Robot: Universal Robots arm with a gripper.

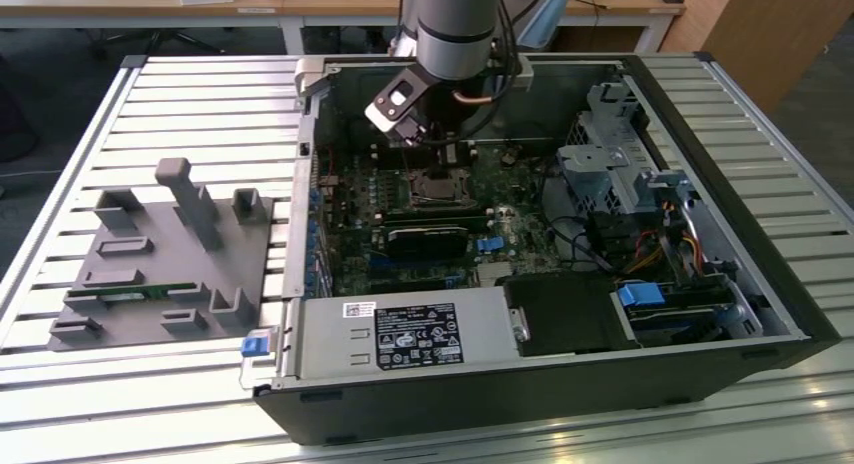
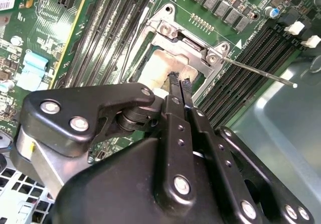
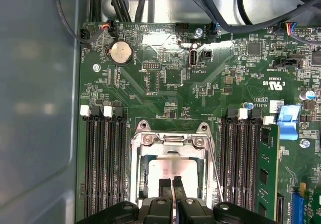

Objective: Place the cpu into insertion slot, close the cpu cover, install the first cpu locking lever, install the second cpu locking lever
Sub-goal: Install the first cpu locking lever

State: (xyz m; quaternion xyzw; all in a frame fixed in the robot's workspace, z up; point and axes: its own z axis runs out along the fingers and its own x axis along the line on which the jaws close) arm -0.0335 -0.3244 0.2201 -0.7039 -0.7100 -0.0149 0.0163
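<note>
First wrist view, gripper pinched closed over cpu, in insertion slot

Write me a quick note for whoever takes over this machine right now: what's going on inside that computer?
Pincer: shut, tips over the chip, holding nothing I can see.
Chip: lying flat in the socket on the green board.
Metal frame: appears folded down around the chip, though I can't be sure.
Lever: one thin rod sticks out sideways from the socket, seemingly unlocked.
Done: chip seated. Left: locking the levers, by the look of it.
</note>
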